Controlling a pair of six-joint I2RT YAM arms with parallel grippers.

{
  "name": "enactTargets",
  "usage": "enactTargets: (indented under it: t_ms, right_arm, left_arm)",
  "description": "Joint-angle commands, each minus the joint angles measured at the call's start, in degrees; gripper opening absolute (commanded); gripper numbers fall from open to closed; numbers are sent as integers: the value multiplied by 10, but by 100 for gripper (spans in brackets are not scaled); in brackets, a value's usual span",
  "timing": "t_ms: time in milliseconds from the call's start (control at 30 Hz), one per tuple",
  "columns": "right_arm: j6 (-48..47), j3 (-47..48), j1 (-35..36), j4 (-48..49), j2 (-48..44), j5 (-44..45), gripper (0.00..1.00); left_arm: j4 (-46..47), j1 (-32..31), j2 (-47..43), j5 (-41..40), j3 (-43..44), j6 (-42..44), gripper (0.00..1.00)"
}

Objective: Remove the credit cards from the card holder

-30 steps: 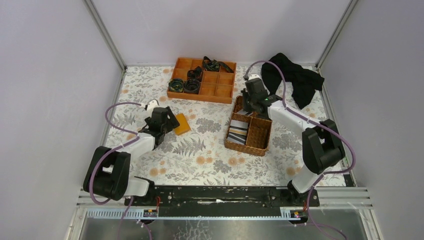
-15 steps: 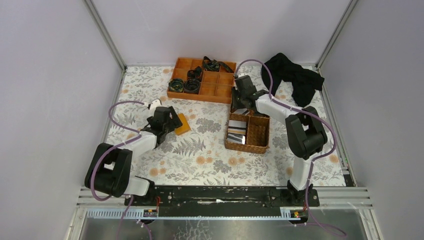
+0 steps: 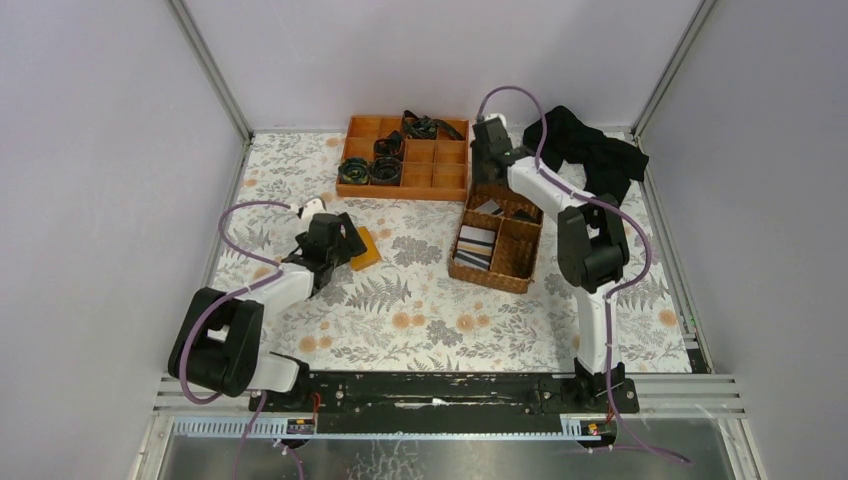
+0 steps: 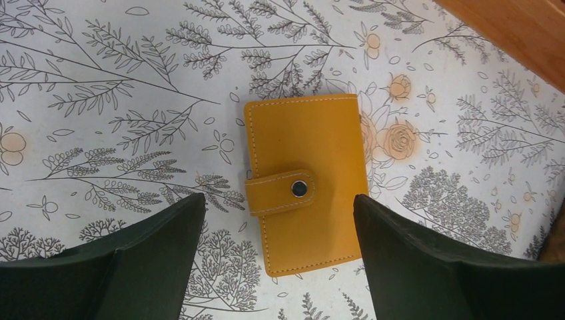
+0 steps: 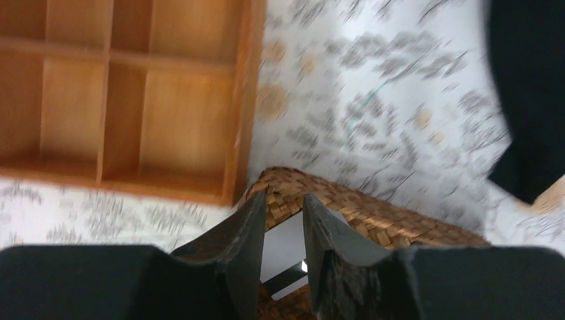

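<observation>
Card holder [image 4: 305, 183] snapped shut, my left gripper [image 4: 278, 200] wide open over it. Right gripper [image 5: 283, 200] barely parted, empty. Cards [image 3: 476, 245] in basket [image 3: 490, 284] already; more inside holder, I guess.

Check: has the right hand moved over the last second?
Yes. The right hand went from over the wicker basket toward the far wall, now beside the right end of the orange tray.

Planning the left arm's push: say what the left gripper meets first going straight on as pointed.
Probably the closed card holder, lying flat on the tablecloth, centred before the open left gripper; nothing shows in between, though depth is unclear.
</observation>
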Motion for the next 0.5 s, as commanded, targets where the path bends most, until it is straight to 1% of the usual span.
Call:
enactTargets:
  t_ms: [0,100,167,200,233,267,300,333,367,400,467]
  right_arm:
    - [-21,85,-30,2,21,47,35]
    - [-12,79,-23,9,-1,23,35]
    - [-16,41,5,41,-41,29,34]
    - [-21,26,23,52,-58,33,35]
    - [-27,17,51,56,-71,30,46]
    - [-30,14,70,56,-76,22,62]
    - [-29,10,86,56,-78,10,74]
    - [-22,7,98,55,-77,-12,78]
    - [-10,1,107,56,-75,-37,78]
    - [4,-7,115,59,-73,-67,70]
    - [27,-25,129,80,-69,-100,45]
  left_arm:
    - [8,-6,-26,-8,5,11,89]
    - [7,-7,-38,-33,-1,13,89]
    - [7,-7,-36,-41,0,16,91]
    - [9,-7,-34,-40,1,16,94]
    - [17,-7,-31,-37,1,16,97]
    - [25,-7,-25,-35,3,15,99]
    - [30,-6,-18,-37,8,12,100]
    - [30,-6,-8,-41,15,6,100]
    - [23,-4,3,-49,27,-1,100]
    - [11,-4,16,-59,41,-10,100]
    - [-18,-3,39,-89,68,-28,96]
